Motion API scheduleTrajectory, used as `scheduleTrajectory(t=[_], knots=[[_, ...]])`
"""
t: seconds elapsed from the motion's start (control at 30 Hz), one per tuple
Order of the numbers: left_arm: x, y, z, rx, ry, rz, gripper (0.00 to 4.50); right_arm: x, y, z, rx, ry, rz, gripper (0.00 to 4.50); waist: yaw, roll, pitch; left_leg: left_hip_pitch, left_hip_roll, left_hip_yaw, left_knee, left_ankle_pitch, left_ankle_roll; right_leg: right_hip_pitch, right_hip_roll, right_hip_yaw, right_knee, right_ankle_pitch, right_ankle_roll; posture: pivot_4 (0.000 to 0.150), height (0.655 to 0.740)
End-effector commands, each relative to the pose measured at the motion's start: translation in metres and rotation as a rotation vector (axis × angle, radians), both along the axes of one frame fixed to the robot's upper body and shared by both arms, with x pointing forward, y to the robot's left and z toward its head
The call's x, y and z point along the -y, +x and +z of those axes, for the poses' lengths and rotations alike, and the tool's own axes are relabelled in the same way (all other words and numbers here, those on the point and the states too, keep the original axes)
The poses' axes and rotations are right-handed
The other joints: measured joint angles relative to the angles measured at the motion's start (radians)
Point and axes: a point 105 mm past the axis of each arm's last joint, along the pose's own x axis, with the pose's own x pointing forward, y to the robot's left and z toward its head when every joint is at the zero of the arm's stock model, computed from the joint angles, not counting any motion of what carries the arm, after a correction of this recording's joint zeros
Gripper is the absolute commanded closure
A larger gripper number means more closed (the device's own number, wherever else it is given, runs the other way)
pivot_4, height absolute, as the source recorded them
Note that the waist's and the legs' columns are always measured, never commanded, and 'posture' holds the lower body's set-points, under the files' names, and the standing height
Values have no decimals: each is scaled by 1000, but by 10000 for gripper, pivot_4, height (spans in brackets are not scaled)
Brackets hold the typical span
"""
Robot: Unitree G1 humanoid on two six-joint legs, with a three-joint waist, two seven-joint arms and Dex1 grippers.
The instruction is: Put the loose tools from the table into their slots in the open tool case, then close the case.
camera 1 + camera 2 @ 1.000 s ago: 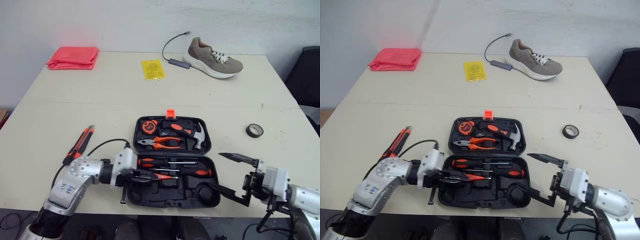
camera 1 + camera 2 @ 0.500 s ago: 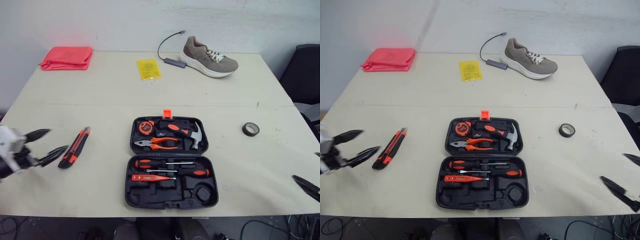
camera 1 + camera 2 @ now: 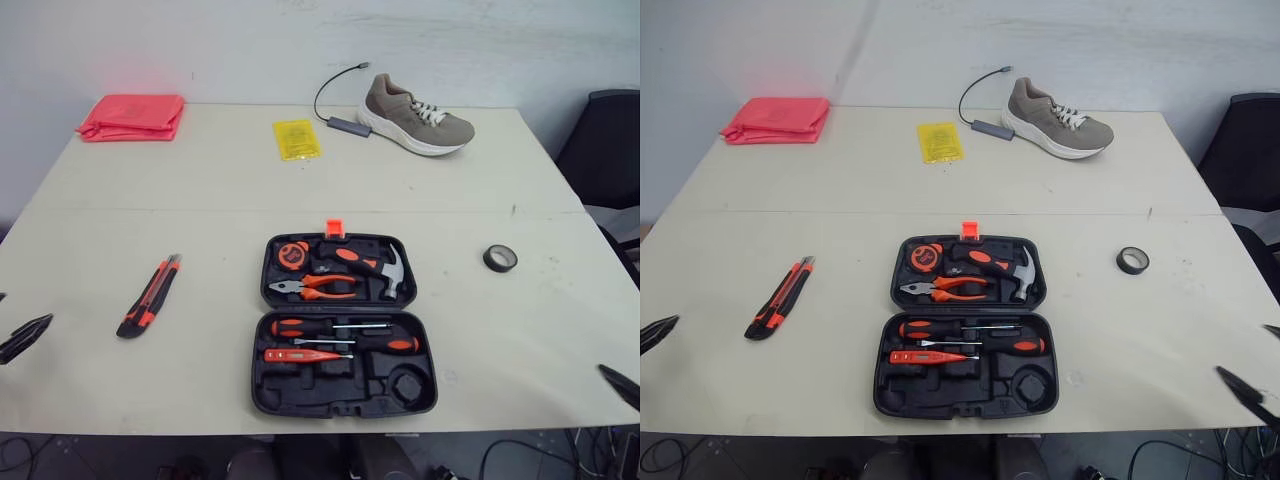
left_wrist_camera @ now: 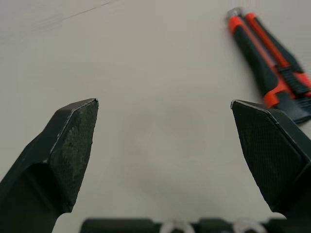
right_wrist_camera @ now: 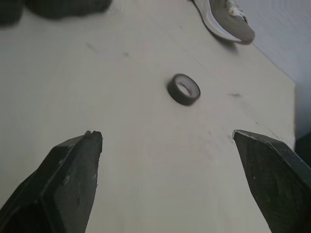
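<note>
**Knife pickup: left arm's job**

On the long beige table (image 3: pixel 200 200), near the front edge at mid-width: open black plastic tool case (image 3: pixel 345 405), mostly filled, with bare moulded slots (image 3: pixel 335 372) in the near half.

At the left edge near the front corner: left gripper (image 4: pixel 165 109), black fingers spread wide, nothing between them. By the front-right corner: right gripper (image 5: pixel 167 138), likewise spread and empty.

Between case and left edge: loose orange-and-black utility knife (image 3: pixel 150 296), flat on the table. Long axis front-to-back with a slight lean, far end tipped toward the case. Ahead of the left gripper and off to its case side, well apart from the fingers. Far closer to that arm than to the right. Probably needs the fingers turned across the handle's width before closing.

Near the right edge, beyond the case: small black tape roll (image 3: pixel 501 258), lying flat, ahead of the right gripper. Likely bound for the round recess (image 3: pixel 407 383).
</note>
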Motion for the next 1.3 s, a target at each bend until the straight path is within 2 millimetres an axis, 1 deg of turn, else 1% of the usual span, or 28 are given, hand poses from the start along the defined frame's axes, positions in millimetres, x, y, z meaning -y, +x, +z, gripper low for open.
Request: scheduleTrajectory(t=[0.03, 0.07, 0.13, 0.17, 0.23, 0.27, 0.33, 0.37, 0.4, 0.5, 0.73, 0.83, 0.87, 0.93, 0.97, 1.03, 1.07, 1.1, 1.2, 1.27, 1.3], knots=[[30, 12, 13, -3, -51, -75, 658, -42, 16, 27, 109, 60, 141, 0, -1, 3, 1, 0, 0, 0, 0, 0, 0, 0, 0, 0, 0, 0, 0, 1500, 7400], [39, 18, 17, 2, -86, -69, 658, -55, 19, 31, 126, 86, 186, 0, -2, 4, 2, 0, 0, 0, 0, 0, 0, 0, 0, 0, 0, 0, 0, 1500, 7400], [53, 27, 22, -6, -151, -42, 658, -78, 25, 43, 180, 203, 230, 0, -1, 4, 2, -1, 0, -1, 0, 2, 2, 0, 1, 0, 1, 0, 0, 1500, 7400], [59, 29, 18, -41, -156, -37, 658, -90, 26, 46, 191, 241, 257, 0, -1, 3, 2, -1, 0, -2, 0, 4, 4, 0, 2, -1, 1, 0, 0, 1500, 7400], [74, 28, 4, -131, -156, -39, 658, -123, 22, 43, 174, 260, 373, 0, -1, 4, 2, -1, 0, -2, 0, 4, 4, 0, 2, -1, 1, 0, 1, 1500, 7400], [78, 29, -4, -170, -145, -17, 658, -138, 20, 41, 173, 271, 422, 0, -1, 4, 2, -1, 0, -2, 0, 4, 4, 0, 3, -1, 1, 0, 1, 1500, 7400], [79, 35, -14, -180, -135, 73, 658, -159, 18, 41, 176, 281, 499, 0, 0, 4, 3, -1, 0, -2, 0, 4, 3, 0, 3, -1, 0, 0, 1, 1500, 7400], [79, 38, -17, -179, -134, 112, 658, -166, 18, 41, 178, 278, 524, 0, 0, 4, 3, -1, 0, -2, 0, 4, 4, 0, 3, -1, 0, 0, 1, 1500, 7400], [83, 40, -23, -197, -138, 130, 658, -171, 19, 40, 180, 272, 547, 0, 1, 3, 3, -1, 0, -2, 1, 5, 4, 0, 3, -1, 1, 0, 1, 1500, 7400], [92, 44, -34, -226, -129, 160, 658, -177, 20, 37, 171, 259, 577, 0, 7, -2, 2, -1, -1, -2, 3, 5, 5, 0, 3, 0, 1, 1, 3, 1500, 7400], [99, 55, -48, -271, -111, 190, 658, -178, 22, 28, 150, 241, 594, 0, 25, -2, 2, -1, -1, -2, 3, 5, 5, 0, 3, 0, 1, 1, 2, 1500, 7400], [103, 58, -53, -307, -94, 163, 658, -178, 22, 26, 150, 239, 593, 0, 25, -2, 2, -1, -1, -1, 3, 6, 5, 1, 2, 0, 1, 1, 2, 1500, 7400], [106, 59, -53, -309, -88, 142, 3065, -178, 23, 25, 150, 238, 591, 0, 25, -2, 2, 0, -1, -2, 3, 6, 5, 1, 2, 0, 1, 1, 2, 1500, 7400], [107, 61, -53, -319, -89, 129, 9235, -177, 23, 23, 146, 234, 586, 0, 27, -1, 2, 0, -1, -2, 3, 6, 5, 1, 2, 0, 1, 1, 2, 1500, 7400], [108, 61, -53, -328, -85, 119, 13234, -176, 23, 22, 143, 233, 583, 0, 27, -1, 2, 0, -1, -2, 3, 6, 5, 1, 2, 0, 1, 1, 2, 1500, 7400], [107, 61, -55, -350, -81, 119, 22719, -176, 22, 20, 140, 231, 581, 0, 28, -1, 2, -1, -1, -2, 3, 6, 5, 1, 2, 0, 1, 1, 2, 1500, 7400], [107, 60, -56, -358, -75, 113, 26691, -176, 22, 20, 139, 230, 579, 0, 28, -1, 2, -1, -1, -2, 3, 6, 5, 1, 2, 0, 1, 1, 2, 1500, 7400], [107, 60, -56, -364, -70, 112, 29320, -176, 21, 19, 139, 229, 577, 0, 29, -1, 2, 0, -1, -1, 3, 6, 5, 1, 2, 0, 2, 1, 2, 1500, 7400], [106, 64, -49, -336, -83, 82, 29278, -176, 21, 18, 138, 229, 571, 0, 29, -1, 2, 0, -1, -2, 3, 6, 5, 1, 2, 0, 2, 1, 2, 1500, 7400], [107, 68, -38, -276, -83, 48, 29278, -175, 21, 18, 136, 226, 567, 0, 29, -1, 2, 0, -1, -2, 3, 6, 5, 1, 2, 0, 2, 1, 2, 1500, 7400], [109, 72, -28, -213, -76, 13, 29278, -174, 21, 18, 135, 223, 565, 0, 30, -1, 2, 0, -1, -2, 3, 6, 5, 1, 2, 0, 2, 1, 2, 1500, 7400]])
